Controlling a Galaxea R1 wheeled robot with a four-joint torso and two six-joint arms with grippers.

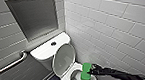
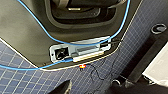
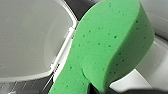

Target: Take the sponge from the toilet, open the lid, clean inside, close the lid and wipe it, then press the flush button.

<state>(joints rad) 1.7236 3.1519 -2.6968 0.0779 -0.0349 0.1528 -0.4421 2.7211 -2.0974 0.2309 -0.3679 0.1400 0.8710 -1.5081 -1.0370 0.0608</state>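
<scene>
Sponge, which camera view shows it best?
The head view: the whole sponge stands over the toilet bowl in the right gripper. The right wrist view shows it close up, green and pitted, its ends cropped. The left wrist view faces the robot's base and floor.

Head cam: mounted high, angled forward and down onto the toilet [image 1: 46,51] in the tiled corner, mid range. Right wrist cam: right up against the sponge [image 3: 110,50], lid [image 3: 27,37] behind; the head cam shares both. Left wrist cam: faces down at the floor [image 2: 25,80], with probably the robot's own base [image 2: 25,32] close in.
</scene>
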